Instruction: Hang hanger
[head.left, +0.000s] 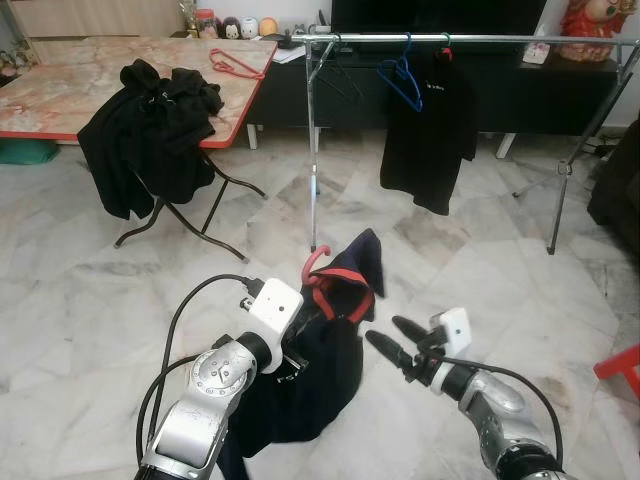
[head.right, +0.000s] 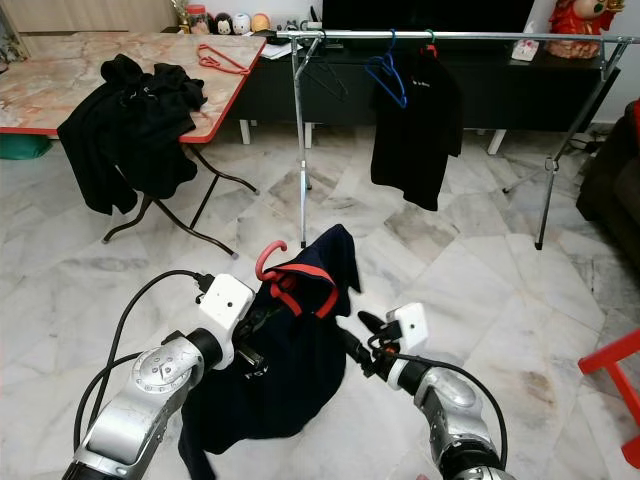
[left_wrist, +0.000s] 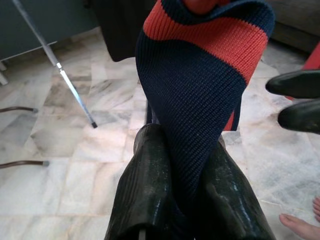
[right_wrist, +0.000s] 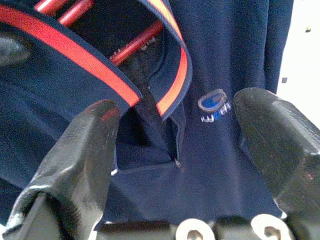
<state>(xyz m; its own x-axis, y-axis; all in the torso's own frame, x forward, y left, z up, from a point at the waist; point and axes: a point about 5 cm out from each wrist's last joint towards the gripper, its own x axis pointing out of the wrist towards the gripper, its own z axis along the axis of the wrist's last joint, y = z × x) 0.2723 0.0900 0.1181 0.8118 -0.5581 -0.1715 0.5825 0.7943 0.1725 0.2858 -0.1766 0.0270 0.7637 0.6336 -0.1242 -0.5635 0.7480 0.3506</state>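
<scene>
A navy polo shirt (head.left: 312, 385) with a red-striped collar hangs on a red hanger whose hook (head.left: 316, 262) sticks up above it. My left gripper (left_wrist: 185, 195) is shut on the shirt's collar and holds it low over the floor. My right gripper (head.left: 392, 338) stands open just right of the shirt, fingers pointing at it; in the right wrist view the collar, the red hanger bars (right_wrist: 135, 45) and the chest logo (right_wrist: 214, 105) lie between its spread fingers without touching them. The clothes rail (head.left: 470, 40) stands farther ahead.
On the rail hang a black shirt (head.left: 428, 130) and a blue hanger (head.left: 400, 80). At the left a folding table (head.left: 60, 90) carries black clothes (head.left: 150, 130) and a red hanger (head.left: 235, 62). A red stool (head.left: 620, 365) stands at the right. A person's toes (left_wrist: 300, 225) are nearby.
</scene>
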